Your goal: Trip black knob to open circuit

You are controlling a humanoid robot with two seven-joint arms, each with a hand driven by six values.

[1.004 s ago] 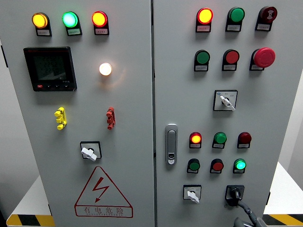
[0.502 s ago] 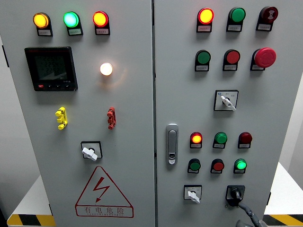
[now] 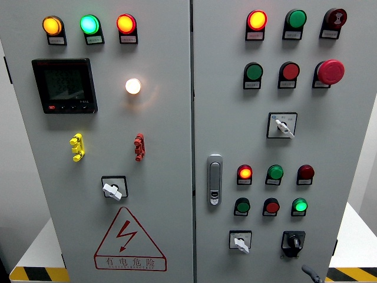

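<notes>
The black knob [image 3: 293, 242] sits on a black square plate at the lower right of the grey cabinet's right door [image 3: 265, 141], its pointer standing roughly upright. Of my right hand, only a dark fingertip [image 3: 311, 272] shows at the bottom edge, below and right of the knob and apart from it. Whether that hand is open or shut is hidden. My left hand is out of view.
A white selector knob [image 3: 239, 242] sits left of the black one. More white selectors [image 3: 282, 125] [image 3: 112, 189], lit indicator lamps, push buttons, a red emergency stop [image 3: 330, 71], a door latch [image 3: 214, 180] and a meter display [image 3: 63, 85] fill the panel.
My right hand has dropped away from the black knob toward the bottom edge; only a fingertip remains visible. The view has shifted slightly.
</notes>
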